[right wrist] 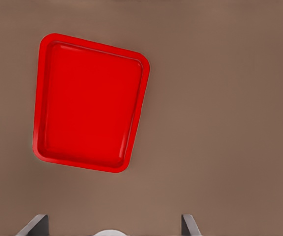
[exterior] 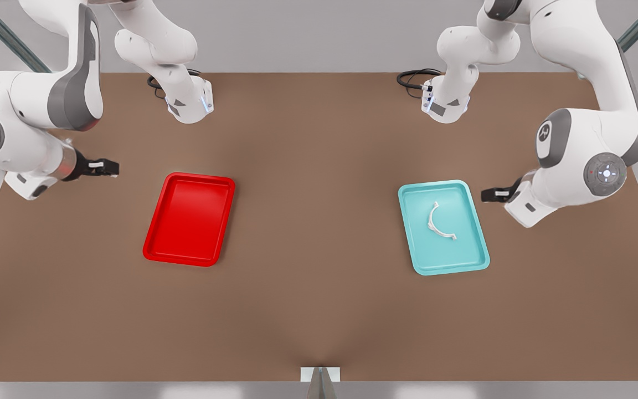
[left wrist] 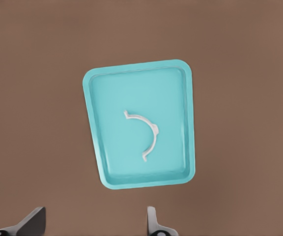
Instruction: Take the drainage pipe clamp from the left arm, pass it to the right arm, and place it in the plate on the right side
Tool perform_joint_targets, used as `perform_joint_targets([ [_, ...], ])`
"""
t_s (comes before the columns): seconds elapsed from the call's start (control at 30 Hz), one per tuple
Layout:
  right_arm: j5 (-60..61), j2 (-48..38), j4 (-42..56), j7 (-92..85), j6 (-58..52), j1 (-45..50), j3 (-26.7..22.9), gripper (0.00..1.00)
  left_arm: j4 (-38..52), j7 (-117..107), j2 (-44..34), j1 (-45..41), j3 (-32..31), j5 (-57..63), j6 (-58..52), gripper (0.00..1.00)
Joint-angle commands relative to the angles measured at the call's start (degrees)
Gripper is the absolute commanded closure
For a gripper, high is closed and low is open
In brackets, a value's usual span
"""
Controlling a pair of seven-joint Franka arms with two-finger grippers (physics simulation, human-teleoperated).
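Observation:
The drainage pipe clamp [exterior: 430,222] [left wrist: 154,130], a thin white half-ring, lies loose inside the teal tray [exterior: 463,249] [left wrist: 112,147] on the front view's right. My left gripper [exterior: 488,195] [left wrist: 95,223] hovers open just beyond that tray's outer side, above the table, with nothing between its fingers. The plate, a bright red tray [exterior: 189,219] [right wrist: 90,101], sits empty on the front view's left. Out past the plate's outer side my right gripper [exterior: 109,166] [right wrist: 113,225] hangs open and empty.
Both arm bases [exterior: 189,102] [exterior: 445,105] stand at the table's back edge with black cables [exterior: 410,77] beside them. Bare brown tabletop [exterior: 319,221] separates the two trays. A small grey bracket [exterior: 320,379] sits at the middle of the front edge.

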Motion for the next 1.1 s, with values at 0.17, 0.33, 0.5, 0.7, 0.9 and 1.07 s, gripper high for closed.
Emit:
perform_joint_targets([
  [0.17,0.31,0.04,0.02,-3.40,7.41,0.13,0.07,0.00,-0.39,-1.09,1.38,-0.08,0.07,-0.28,6.71,0.00],
  [0.33,0.31,0.13,0.02,-3.40,7.41,0.13,0.07,0.00,-10.49,-39.30,12.82,-2.19,0.07,-1.07,31.74,0.00],
  [0.5,0.31,0.22,-0.07,-3.40,7.24,0.21,0.07,0.00,-25.35,-63.32,11.50,-3.51,0.07,-5.02,51.62,0.00],
  [0.7,0.31,0.22,-0.16,-3.48,7.06,0.21,0.07,0.00,-27.11,-65.25,11.59,-3.34,0.07,-5.38,52.59,0.00],
  [0.9,0.31,0.31,-0.16,-3.49,6.97,0.21,0.07,0.00,-27.20,-72.19,12.38,-2.99,0.07,-5.29,52.42,0.00],
  [1.07,0.22,0.31,-0.25,-3.49,6.89,0.21,0.07,0.00,-31.77,-72.99,13.34,-3.07,0.07,-5.03,56.46,0.00],
])
